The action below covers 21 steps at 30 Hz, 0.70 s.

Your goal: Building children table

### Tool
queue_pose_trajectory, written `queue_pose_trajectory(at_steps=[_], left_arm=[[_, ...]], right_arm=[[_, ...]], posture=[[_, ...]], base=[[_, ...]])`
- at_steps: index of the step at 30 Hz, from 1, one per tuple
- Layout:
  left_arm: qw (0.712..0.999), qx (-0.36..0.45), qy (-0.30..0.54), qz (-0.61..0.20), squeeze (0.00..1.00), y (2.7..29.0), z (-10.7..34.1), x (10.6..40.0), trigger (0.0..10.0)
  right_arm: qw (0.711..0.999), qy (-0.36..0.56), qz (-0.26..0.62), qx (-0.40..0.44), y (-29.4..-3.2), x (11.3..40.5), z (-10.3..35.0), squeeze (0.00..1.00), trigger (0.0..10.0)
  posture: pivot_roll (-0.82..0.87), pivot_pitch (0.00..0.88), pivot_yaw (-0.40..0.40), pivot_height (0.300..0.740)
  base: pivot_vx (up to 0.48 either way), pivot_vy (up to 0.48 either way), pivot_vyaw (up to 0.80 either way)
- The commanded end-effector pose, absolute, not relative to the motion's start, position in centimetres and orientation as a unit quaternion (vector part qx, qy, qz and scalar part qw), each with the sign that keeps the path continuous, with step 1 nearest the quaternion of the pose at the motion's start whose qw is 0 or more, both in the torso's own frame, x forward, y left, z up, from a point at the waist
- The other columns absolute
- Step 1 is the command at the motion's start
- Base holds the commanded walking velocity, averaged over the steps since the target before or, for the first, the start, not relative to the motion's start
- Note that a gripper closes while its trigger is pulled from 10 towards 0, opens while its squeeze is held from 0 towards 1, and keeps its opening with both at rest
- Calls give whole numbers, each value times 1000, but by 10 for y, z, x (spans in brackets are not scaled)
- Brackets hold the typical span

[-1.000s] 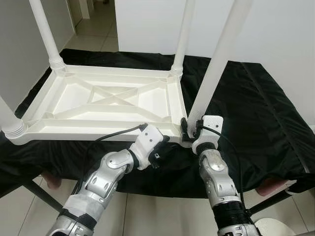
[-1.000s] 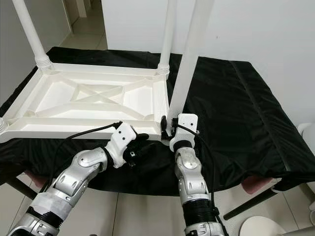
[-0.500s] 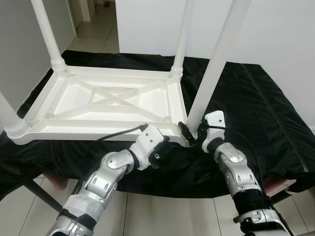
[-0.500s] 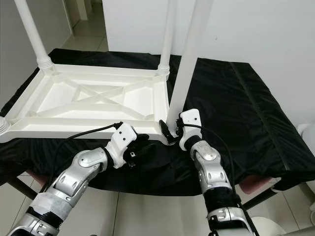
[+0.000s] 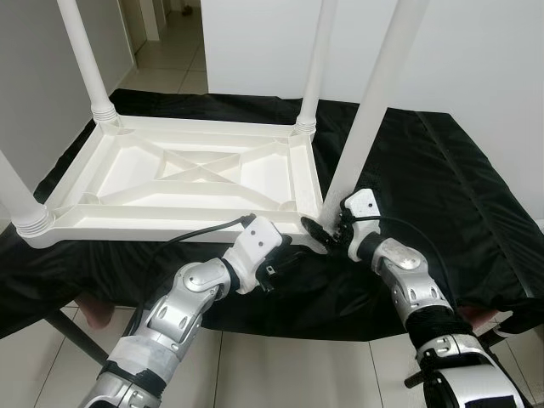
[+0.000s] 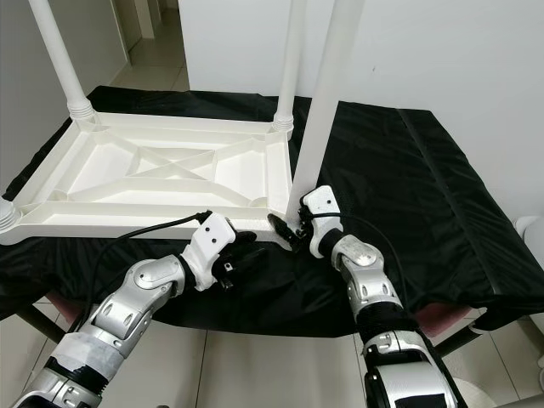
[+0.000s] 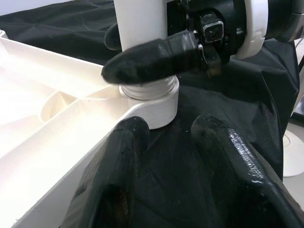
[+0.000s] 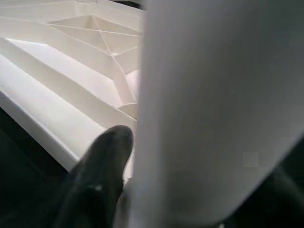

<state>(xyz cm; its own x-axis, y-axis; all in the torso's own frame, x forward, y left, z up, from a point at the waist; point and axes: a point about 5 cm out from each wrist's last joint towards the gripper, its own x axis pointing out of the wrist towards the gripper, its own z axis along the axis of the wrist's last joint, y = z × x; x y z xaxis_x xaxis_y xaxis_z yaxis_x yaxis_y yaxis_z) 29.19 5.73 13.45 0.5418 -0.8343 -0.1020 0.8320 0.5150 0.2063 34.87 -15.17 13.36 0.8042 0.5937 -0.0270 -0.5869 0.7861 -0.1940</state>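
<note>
Surface [image 5: 442, 195]: covered in black cloth, carries the whole job.

Children's table top [image 5: 183, 174]: white plastic, lying upside down on the cloth, cross-ribbed underside facing up. A leg stands in each corner socket. Three are already seated: far-left leg [image 5: 85, 59], far-right leg [image 5: 316, 68], near-left leg [image 5: 15, 204].

Fourth leg [image 5: 378, 93]: near-right corner, upright with a slight lean, its foot in the corner socket [image 7: 154, 97]. Threaded collar just visible above the socket rim in the left wrist view, so judged not fully home.

Right claw [image 5: 327, 231]: at the base of the fourth leg, fingers closed around it just above the socket; one finger [image 7: 152, 59] crosses the front of the leg. Holds the leg.

Left claw [image 5: 285, 259]: held above the cloth at the table top's near edge, just beside the same corner. Fingers [image 7: 118, 161] spread apart, gripping nothing.

Step in hand (judgement): fitting the last leg, probably screwing it in. Next move calls for turning the leg about its own axis while keeping it square to the socket; the left claw could brace the corner so the top does not slide.
</note>
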Motion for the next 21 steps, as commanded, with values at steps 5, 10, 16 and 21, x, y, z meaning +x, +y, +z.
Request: queue_pose_trajectory(at_steps=[5,10,16,21], left_arm=[[859,121,-6,-497,0,55,135,290,10000],[859,120,-4,-498,0,55,134,289,10000],[859,120,-4,-498,0,55,134,289,10000],[859,117,-3,-498,0,54,133,289,10000]], right_arm=[[936,-8,340,-89,-152,348,128,0,0],[940,-7,332,-75,-154,347,125,0,980],[954,-4,295,-58,-157,349,126,0,10000],[970,-9,238,-41,-156,350,127,0,10000]], posture=[[41,0,-14,740],[34,2,-13,740],[31,5,-16,740],[24,12,-18,740]], base=[[0,0,0],[0,0,0],[0,0,0],[0,0,0]])
